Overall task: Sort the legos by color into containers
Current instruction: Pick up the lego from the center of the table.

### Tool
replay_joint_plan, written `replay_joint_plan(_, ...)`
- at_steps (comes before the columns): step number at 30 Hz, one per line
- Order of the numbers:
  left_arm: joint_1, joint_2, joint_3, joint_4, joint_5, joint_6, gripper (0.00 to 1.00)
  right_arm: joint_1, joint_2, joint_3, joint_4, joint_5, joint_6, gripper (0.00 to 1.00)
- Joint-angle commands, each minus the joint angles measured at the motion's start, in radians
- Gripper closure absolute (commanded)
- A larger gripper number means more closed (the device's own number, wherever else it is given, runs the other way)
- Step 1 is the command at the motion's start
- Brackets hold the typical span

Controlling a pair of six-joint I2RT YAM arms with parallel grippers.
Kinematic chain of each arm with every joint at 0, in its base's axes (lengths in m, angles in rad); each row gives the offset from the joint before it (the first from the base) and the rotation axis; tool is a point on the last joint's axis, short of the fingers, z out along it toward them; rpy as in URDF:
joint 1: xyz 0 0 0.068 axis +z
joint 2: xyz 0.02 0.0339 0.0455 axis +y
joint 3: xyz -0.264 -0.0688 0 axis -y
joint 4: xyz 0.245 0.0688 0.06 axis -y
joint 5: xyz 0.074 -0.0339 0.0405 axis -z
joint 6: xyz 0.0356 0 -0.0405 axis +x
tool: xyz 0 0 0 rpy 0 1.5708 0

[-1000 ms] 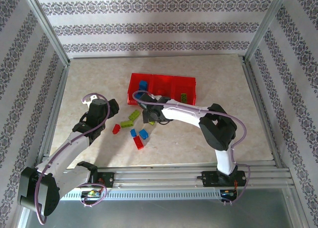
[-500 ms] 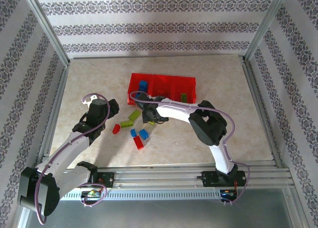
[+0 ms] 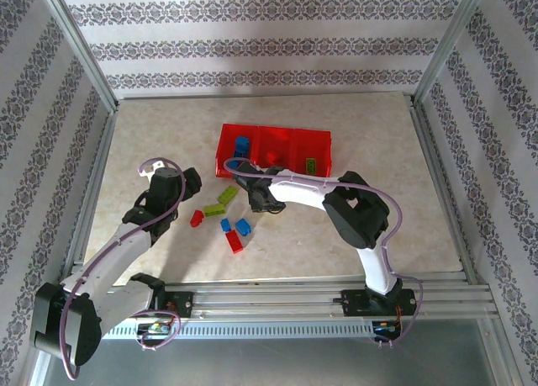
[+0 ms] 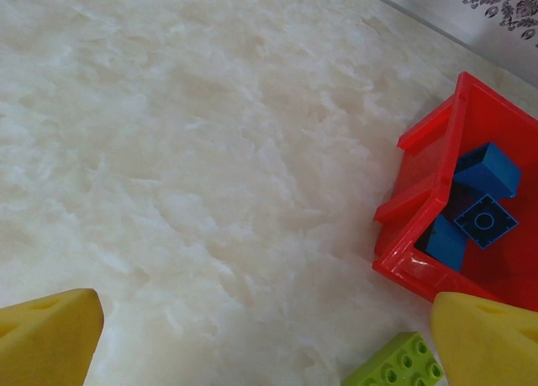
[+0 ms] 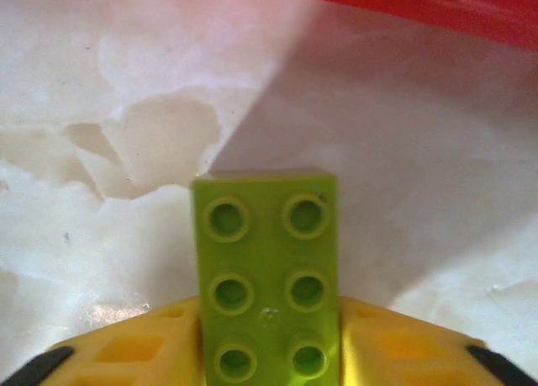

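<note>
The right hand (image 5: 269,356) has just pinched a lime green lego (image 5: 265,260) beside the tray (image 3: 275,142), so lifting likely comes next; the left hand (image 4: 269,344) is spread.

Robot test cell, aluminium frame (image 3: 92,62), wallpapered panels (image 3: 261,45), marble-look tabletop (image 3: 378,167).

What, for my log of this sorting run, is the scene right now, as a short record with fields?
tray: red, three compartments
tray contents: blue bricks at the left end, sorted green brick at the right end
left gripper: open, empty, over bare table near the tray
right gripper: closed on held green brick, in front of the tray
loose on table: green bricks, red bricks, blue bricks, between the arms
</note>
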Motion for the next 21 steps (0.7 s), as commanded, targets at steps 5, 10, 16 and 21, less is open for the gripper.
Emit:
replay_joint_plan(5,0.017,0.015,0.005,0.028,0.009,-0.014,0.00,-0.003,-0.079,-0.029,0.016,0.000,-0.040,0.72)
replay_joint_plan(10,0.019,0.026,0.011,0.028,0.016,-0.010,0.00,-0.005,-0.150,-0.034,-0.004,0.065,-0.074,0.75)
replay_joint_plan(16,0.022,0.032,0.011,0.028,0.025,-0.007,0.00,-0.064,-0.274,-0.055,-0.027,0.167,-0.127,0.74)
replay_joint_plan(21,0.024,0.033,0.008,0.032,0.038,-0.004,0.00,-0.175,-0.321,-0.066,-0.026,0.189,-0.184,0.73)
